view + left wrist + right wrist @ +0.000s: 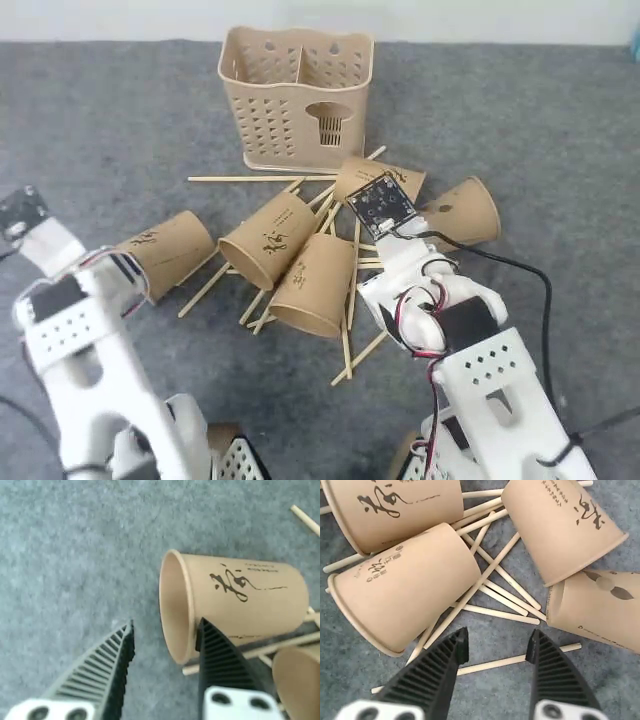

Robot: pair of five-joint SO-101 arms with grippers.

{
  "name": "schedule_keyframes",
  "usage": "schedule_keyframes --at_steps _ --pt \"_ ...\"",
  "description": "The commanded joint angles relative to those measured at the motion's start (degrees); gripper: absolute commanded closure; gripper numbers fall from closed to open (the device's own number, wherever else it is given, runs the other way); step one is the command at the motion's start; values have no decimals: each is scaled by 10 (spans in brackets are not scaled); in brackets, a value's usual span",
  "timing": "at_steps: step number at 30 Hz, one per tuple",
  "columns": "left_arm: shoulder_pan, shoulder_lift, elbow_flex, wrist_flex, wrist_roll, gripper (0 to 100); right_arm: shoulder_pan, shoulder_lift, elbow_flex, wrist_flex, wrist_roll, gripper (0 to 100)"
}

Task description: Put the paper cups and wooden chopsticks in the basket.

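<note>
The left gripper (166, 625) is hanging jaws apart, straddling the rim of the nearest paper cup (240, 605) — cup lying sideways, mouth facing it.

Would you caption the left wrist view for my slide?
Open left gripper at the rim of a toppled cup.

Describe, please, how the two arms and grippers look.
The left arm and right arm are white plastic with perforated panels. The right one carries red and white wires and a black cable. The left gripper and right gripper have dark ribbed fingers.
</note>
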Motion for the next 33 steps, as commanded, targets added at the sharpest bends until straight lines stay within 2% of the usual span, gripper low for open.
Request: schedule_keyframes --at_steps 1,8,12,21,23,26,31,33 --pt "16 97 -54 -31 13 804 -9 1 -7 -10 2 799" --pt "58 184 -107 -55 44 804 -6 1 26 -36 25 799" --pt "89 183 -109 -84 105 806 -6 1 28 -36 33 799" --pt "91 188 -73 -147 194 819 -6 1 28 -35 36 799" --pt "92 188 -68 -156 194 863 -6 1 28 -35 36 799" --pt "96 188 -68 -156 193 997 -6 1 28 -34 35 800" --pt "106 183 -71 -148 191 988 -2 1 29 -30 34 800" --pt "107 182 -77 -136 168 988 12 1 36 -36 34 800"
